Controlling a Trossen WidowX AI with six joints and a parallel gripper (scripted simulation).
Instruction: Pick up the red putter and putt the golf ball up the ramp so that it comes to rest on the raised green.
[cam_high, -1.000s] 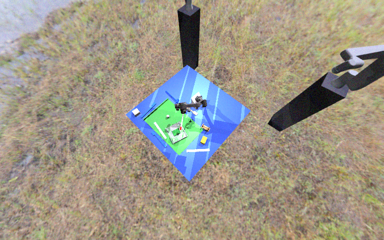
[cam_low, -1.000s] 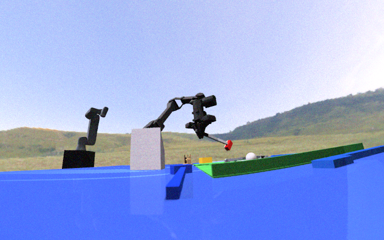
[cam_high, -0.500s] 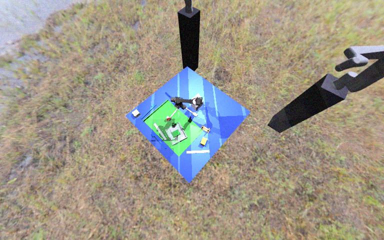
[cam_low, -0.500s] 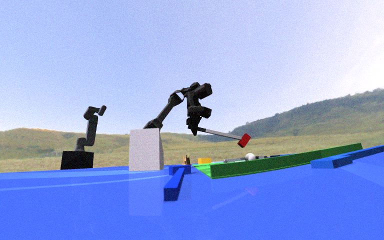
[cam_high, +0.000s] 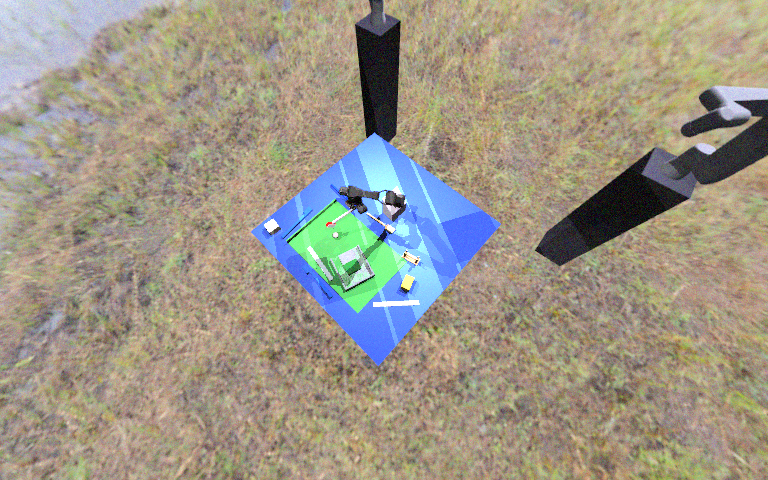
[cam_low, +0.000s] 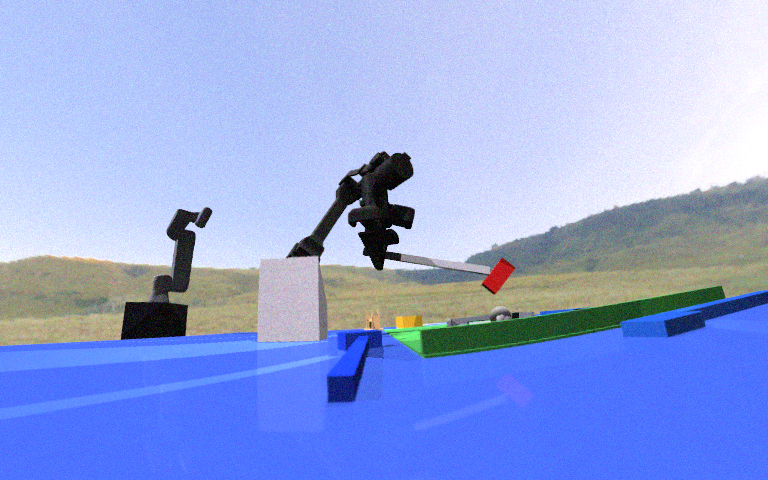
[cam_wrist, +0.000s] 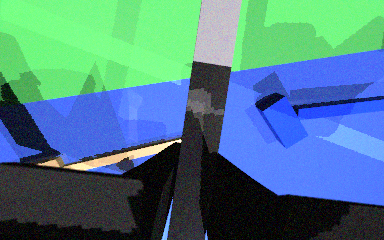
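Observation:
My gripper (cam_high: 359, 208) (cam_low: 379, 261) (cam_wrist: 191, 151) is shut on the dark handle of the red putter (cam_high: 330, 224) (cam_low: 498, 276) (cam_wrist: 216, 35). The putter is off the ground, its pale shaft slanting down to the red head. The head hangs in the air near and above the white golf ball (cam_high: 335, 234) (cam_low: 500, 313). The ball is on the green mat (cam_high: 390, 260) (cam_low: 566, 328). The raised green, with a pale grey frame (cam_high: 367, 264), stands farther along the mat. The ramp cannot be told apart. The ball and putter head are outside the wrist view.
A wooden mallet (cam_high: 390, 228) (cam_wrist: 120, 155) lies near the mat edge. A blue mallet (cam_low: 345, 370) (cam_wrist: 283, 122) lies on the blue floor. A white bar (cam_high: 320, 263) is beside the frame. A wooden rack (cam_high: 411, 257), yellow block (cam_high: 407, 283) and white cube (cam_high: 272, 226) stand around the mat.

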